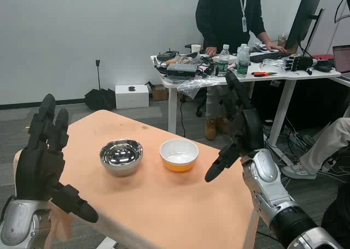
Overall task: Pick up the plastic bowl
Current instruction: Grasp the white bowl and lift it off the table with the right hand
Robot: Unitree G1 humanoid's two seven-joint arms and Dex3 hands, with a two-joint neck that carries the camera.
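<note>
On table [164, 216]: round glossy plastic bowl [179, 154] | shiny steel bowl [121, 156]

I'm in an office or lab: a cluttered white desk [273, 76] with a monitor [305, 13], cables, grey carpet [131, 117]

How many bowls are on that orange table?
2: a shiny metal bowl on the left and an orange plastic bowl, white inside, to its right. None appear hidden.
</note>
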